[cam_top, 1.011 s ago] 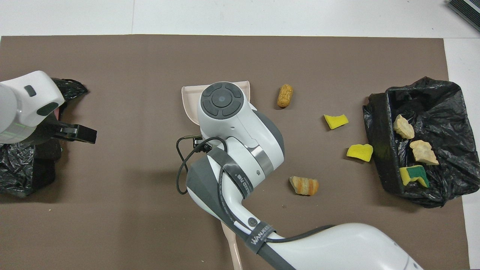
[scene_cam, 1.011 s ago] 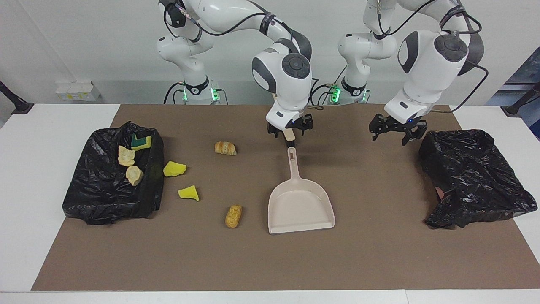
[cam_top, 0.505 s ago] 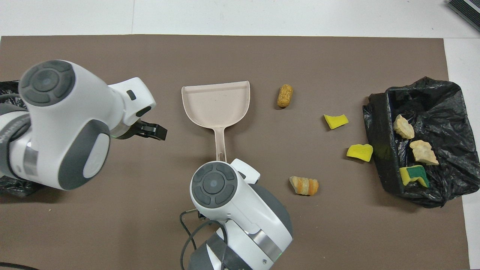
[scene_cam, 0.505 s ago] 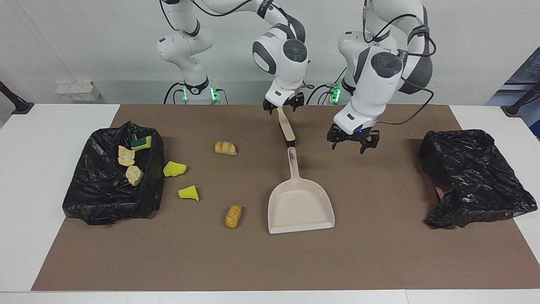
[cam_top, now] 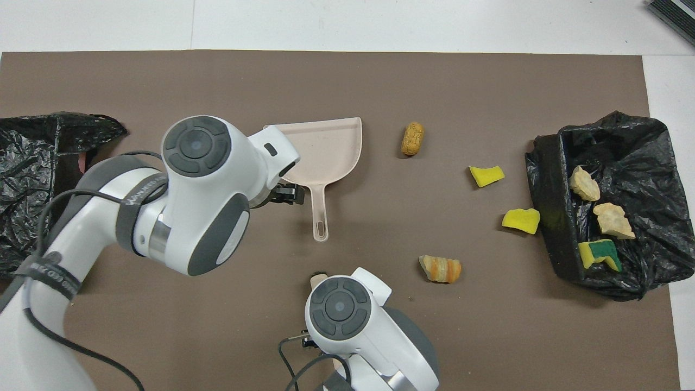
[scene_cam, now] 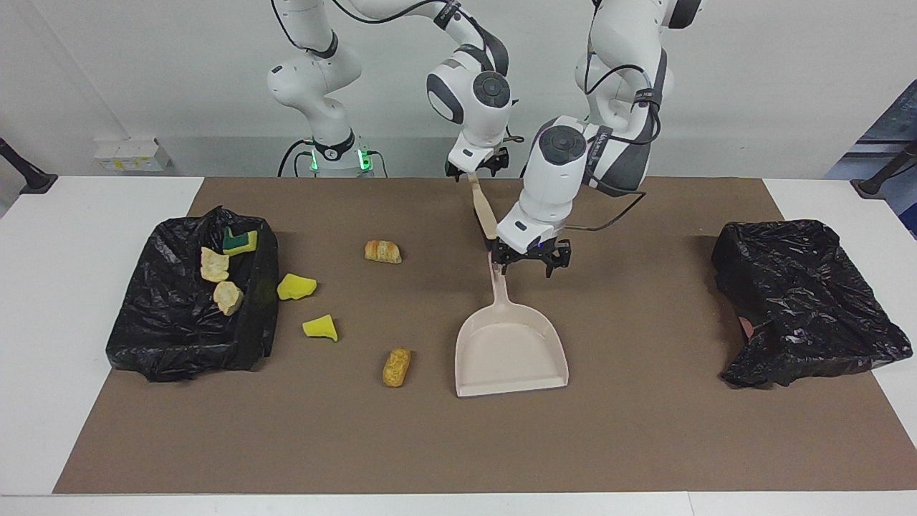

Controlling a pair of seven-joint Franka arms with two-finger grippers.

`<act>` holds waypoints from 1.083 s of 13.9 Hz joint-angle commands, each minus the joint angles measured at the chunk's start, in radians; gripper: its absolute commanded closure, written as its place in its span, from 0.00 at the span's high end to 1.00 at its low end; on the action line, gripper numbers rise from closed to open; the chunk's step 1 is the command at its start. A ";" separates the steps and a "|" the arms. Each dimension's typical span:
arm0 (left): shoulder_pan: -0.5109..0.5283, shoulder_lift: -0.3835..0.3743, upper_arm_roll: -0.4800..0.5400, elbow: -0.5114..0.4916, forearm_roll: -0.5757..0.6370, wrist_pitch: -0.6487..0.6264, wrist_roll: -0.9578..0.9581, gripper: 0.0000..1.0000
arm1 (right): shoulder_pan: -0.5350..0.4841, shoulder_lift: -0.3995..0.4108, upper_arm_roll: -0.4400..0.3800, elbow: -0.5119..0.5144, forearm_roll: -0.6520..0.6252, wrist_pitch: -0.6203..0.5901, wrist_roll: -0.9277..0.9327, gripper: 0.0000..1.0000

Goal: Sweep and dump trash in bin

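Observation:
Loose trash lies on the brown mat: a bread lump (scene_cam: 383, 251), two yellow sponge chunks (scene_cam: 296, 287) (scene_cam: 320, 327) and another bread lump (scene_cam: 396, 367). Three more pieces, one green-backed (scene_cam: 240, 241), lie in the black-lined bin (scene_cam: 179, 337) at the right arm's end. The beige dustpan (scene_cam: 512, 351) lies flat mid-mat, its handle (cam_top: 320, 212) toward the robots. My left gripper (scene_cam: 531, 264) is open, low over the handle's end, just beside it (cam_top: 288, 194). My right gripper (scene_cam: 476, 168) is open above the beige brush (scene_cam: 483, 211), which lies toward the mat's near edge.
A crumpled black bag (scene_cam: 802, 301) lies at the left arm's end of the mat. The brown mat (scene_cam: 645, 444) covers most of the white table. The brush's tip (cam_top: 316, 279) shows just beside the right arm's wrist in the overhead view.
My left arm has swung from the black bag at its end across to the dustpan handle and lowered. My right gripper has moved down and back toward the robots.

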 commanded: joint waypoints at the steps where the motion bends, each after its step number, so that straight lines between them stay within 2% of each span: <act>1: -0.047 0.045 0.015 0.016 0.002 0.044 -0.074 1.00 | 0.006 -0.042 -0.002 -0.103 0.031 0.084 -0.023 1.00; 3: -0.074 0.078 0.015 0.017 0.002 0.062 -0.124 1.00 | 0.027 -0.043 -0.002 -0.136 0.031 0.119 -0.018 1.00; 4: -0.073 0.082 0.015 0.014 0.002 0.067 -0.124 0.93 | 0.029 -0.049 -0.002 -0.152 0.031 0.121 -0.021 1.00; 5: -0.070 0.082 0.015 0.019 0.006 0.056 -0.123 0.78 | 0.032 -0.058 -0.002 -0.158 0.031 0.121 -0.015 1.00; 6: -0.068 0.082 0.015 0.013 0.008 0.062 -0.124 0.53 | 0.033 -0.060 -0.002 -0.163 0.031 0.121 -0.011 1.00; 7: -0.070 0.082 0.017 0.008 0.011 0.062 -0.124 0.19 | 0.033 -0.060 -0.002 -0.163 0.031 0.121 -0.007 1.00; 8: -0.071 0.082 0.017 0.006 0.011 0.064 -0.123 0.00 | 0.035 -0.062 -0.002 -0.164 0.031 0.121 -0.007 1.00; 11: -0.051 0.078 0.021 0.016 0.015 0.062 -0.085 0.00 | 0.056 -0.068 -0.002 -0.167 0.043 0.120 -0.004 1.00; 14: -0.002 0.033 0.038 0.016 0.040 0.035 0.050 0.00 | 0.059 -0.075 -0.002 -0.178 0.071 0.126 -0.010 1.00; 15: 0.018 0.020 0.047 0.020 0.044 0.022 0.130 0.00 | 0.064 -0.077 -0.002 -0.181 0.071 0.126 -0.021 0.88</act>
